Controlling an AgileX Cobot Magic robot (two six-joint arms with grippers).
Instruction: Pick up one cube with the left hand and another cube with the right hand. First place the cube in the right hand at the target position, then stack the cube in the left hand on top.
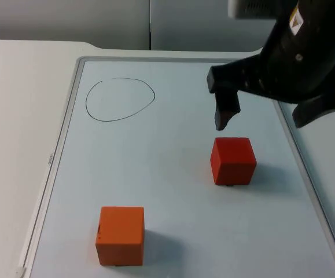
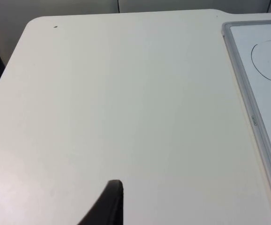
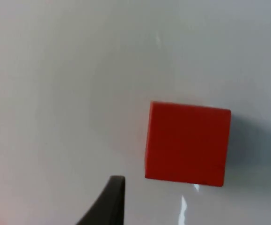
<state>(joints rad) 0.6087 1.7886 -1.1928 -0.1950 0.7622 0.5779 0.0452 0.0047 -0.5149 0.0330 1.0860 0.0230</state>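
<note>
I'm reading L to R. My left end effector [image 2: 112,201] is waiting over bare tabletop [image 2: 126,103], well off the whiteboard's [image 1: 74,87] left edge; I can't tell whether it's apart or together, since I'm seeing one black tip. On the board I'm seeing the hand-drawn circle [image 1: 120,99], which I'm taking as the target spot, w/ nothing inside it. The orange cube [image 1: 120,235] is sitting near the front-left, apart from everything, prob the left arm's pick. The red cube [image 1: 232,160] is sitting right of centre. My right end effector [image 1: 254,116] is hovering just behind and above it, not touching, fingers spread apart and empty. For this step I'm judging I need to centre the red cube between the fingers, square them to its flat faces, drop straight down, then close; approaching skewed could nudge it. No containers here, just the board's raised frame.
</note>
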